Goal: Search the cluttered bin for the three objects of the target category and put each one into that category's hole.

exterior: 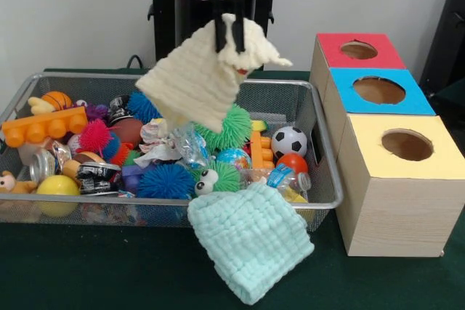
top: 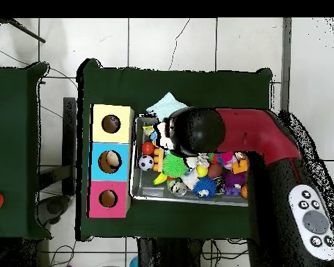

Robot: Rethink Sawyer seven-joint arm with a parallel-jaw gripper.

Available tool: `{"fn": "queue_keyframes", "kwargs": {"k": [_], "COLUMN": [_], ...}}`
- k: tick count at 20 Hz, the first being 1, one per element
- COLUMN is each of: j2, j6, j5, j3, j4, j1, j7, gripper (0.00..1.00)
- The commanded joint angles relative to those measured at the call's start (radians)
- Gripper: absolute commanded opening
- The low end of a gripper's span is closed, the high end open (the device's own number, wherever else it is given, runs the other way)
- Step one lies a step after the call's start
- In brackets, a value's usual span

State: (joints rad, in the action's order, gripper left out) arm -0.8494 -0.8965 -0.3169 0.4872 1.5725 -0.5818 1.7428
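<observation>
My gripper (exterior: 229, 43) hangs from the top of the front view, shut on a cream knitted cloth (exterior: 200, 85). The cloth dangles clear above the middle of the wire bin (exterior: 328, 152). A mint knitted cloth (exterior: 251, 248) is draped over the bin's front rim and down onto the table. It also shows in the overhead view, where the mint cloth (top: 166, 106) lies beside the bin (top: 133, 167). Three boxes stand beside the bin, each with a round hole: red (exterior: 358, 50), blue (exterior: 378, 90) and yellow (exterior: 407, 144). In the overhead view the arm (top: 225, 132) hides the gripper.
The bin is packed with toys: spiky balls (exterior: 234, 127), a small soccer ball (exterior: 289, 140), an orange building block (exterior: 45, 127), a yellow ball (exterior: 57, 186), cans and crumpled wrappers. The boxes (top: 111, 161) sit tight against the bin's side. Green cloth covers the table (exterior: 87, 266).
</observation>
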Motion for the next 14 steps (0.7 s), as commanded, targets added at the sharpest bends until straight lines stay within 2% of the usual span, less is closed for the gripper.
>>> {"fn": "queue_keyframes", "kwargs": {"k": [1, 14], "j2": [0.011, 0.040], "j6": [-0.107, -0.074], "j5": [0.051, 0.122], "j3": [-0.091, -0.204], "j4": [0.014, -0.019], "j1": [0.086, 0.208], "j7": [0.238, 0.275], "gripper": [0.00, 0.00]}}
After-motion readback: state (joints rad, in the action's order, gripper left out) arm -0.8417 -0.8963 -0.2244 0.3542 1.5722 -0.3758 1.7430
